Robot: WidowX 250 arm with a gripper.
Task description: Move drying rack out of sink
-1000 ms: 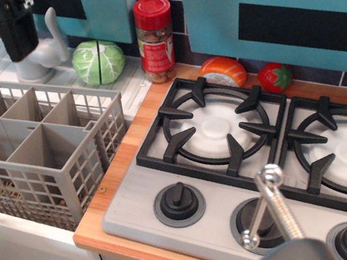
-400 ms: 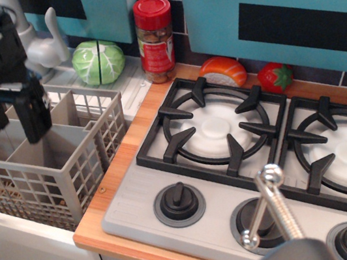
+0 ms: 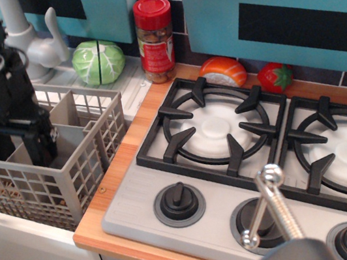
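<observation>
The black tool (image 3: 14, 145) reaches down inside the drying rack (image 3: 67, 166).

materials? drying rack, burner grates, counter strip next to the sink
Drying rack: looks like moulded grey plastic, matte, with thin uniform lattice walls and solid dividers.
Burner grates: black and slightly glossy, probably plastic styled as cast iron; the look leaves it open.
Counter strip: orange-brown with a faint grain, so wood or wood-look laminate, smooth satin finish with a small screw head showing.
</observation>
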